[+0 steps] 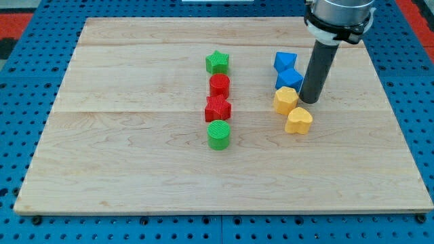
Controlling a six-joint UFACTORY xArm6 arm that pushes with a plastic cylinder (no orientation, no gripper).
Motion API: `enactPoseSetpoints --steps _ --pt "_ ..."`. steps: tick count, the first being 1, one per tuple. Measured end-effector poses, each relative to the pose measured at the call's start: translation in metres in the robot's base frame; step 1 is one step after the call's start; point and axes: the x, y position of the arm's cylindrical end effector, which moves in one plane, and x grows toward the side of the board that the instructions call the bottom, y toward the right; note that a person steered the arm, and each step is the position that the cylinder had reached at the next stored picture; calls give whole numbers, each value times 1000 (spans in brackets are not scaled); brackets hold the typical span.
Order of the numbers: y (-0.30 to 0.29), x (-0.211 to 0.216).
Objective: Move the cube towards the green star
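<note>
The green star [218, 62] lies at the top of a middle column on the wooden board [135, 149]. Two blue blocks sit to its right: an upper blue block [285, 61] and a lower blue cube [289, 79], touching each other. My tip [310, 101] stands just right of the lower blue cube and close to the upper right of a yellow block [285, 99]. The rod rises from there to the arm at the view's top right.
Below the green star stand a red cylinder [219, 85], a red star [218, 108] and a green cylinder [218, 135]. A yellow heart [298, 120] lies below the yellow block. Blue pegboard surrounds the board.
</note>
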Motion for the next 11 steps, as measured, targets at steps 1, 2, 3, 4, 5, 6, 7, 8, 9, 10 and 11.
enactPoseSetpoints --steps 1,2,3,4,5,6,7,8,9,10,11 --pt "4 0" --pt "4 0" --pt "4 -1" --pt "4 -1" --pt "4 -1" --pt "6 -1" --pt "20 -1" --pt "40 -1" --pt "54 -1" --pt "54 -6" --pt "52 -7"
